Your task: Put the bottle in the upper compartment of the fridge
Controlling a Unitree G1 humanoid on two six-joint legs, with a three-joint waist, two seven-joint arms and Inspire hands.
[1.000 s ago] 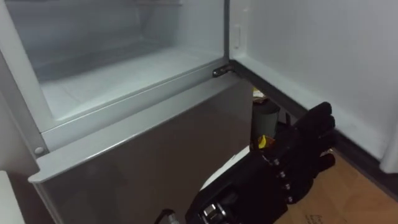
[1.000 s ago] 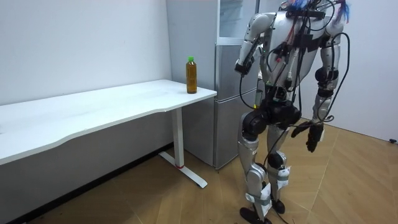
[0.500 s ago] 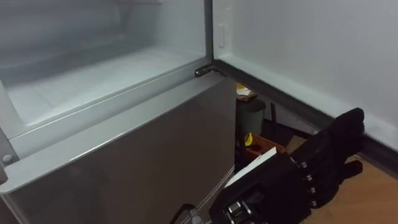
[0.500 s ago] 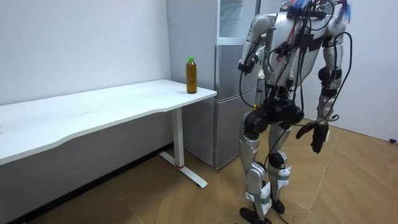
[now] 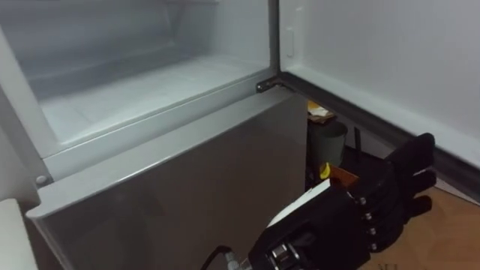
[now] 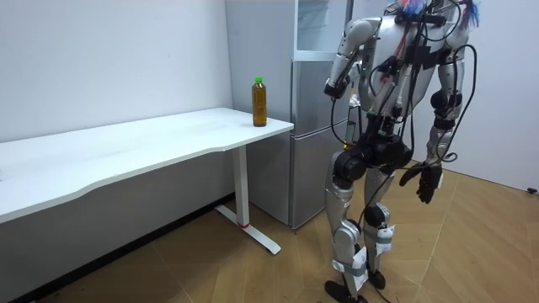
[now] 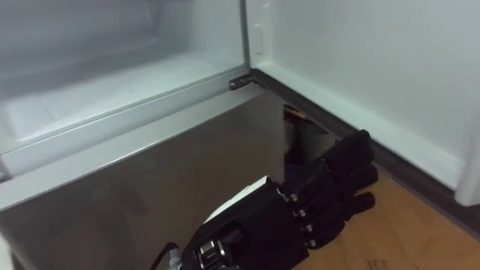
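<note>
Grey steel marks the lower door [image 5: 187,195] of the fridge [image 6: 316,126], which is closed and spans the eye views from 6 to 9 o'clock. Above it, at 10 o'clock, the white upper compartment [image 5: 142,94] stands open. The upper door [image 5: 375,52] is swung out toward 2 o'clock with its inner face to the camera, hinged at the compartment's right corner.

Left hand [image 5: 352,217]: black, at 4 o'clock, in front of the lower door's right edge. Its fingers [image 5: 409,161] are straight and slightly apart, holding nothing. Beyond it, at 3 o'clock, a dark container [image 5: 330,139] sits beside the fridge. Wooden floor [image 5: 450,240] shows at 4 o'clock.

Room view: the robot stands upright facing the fridge. Its right hand hangs low at 3 o'clock beside its thigh. The left hand [image 6: 330,87] is raised at 1 o'clock, before the fridge's upper part; whether it is spread or closed cannot be told in this view.

Bottle [image 6: 259,101]: upright, with a green cap and amber contents, at 12 o'clock. It stands on the corner of the white table [image 6: 126,151] nearest the fridge, well apart from both hands.
</note>
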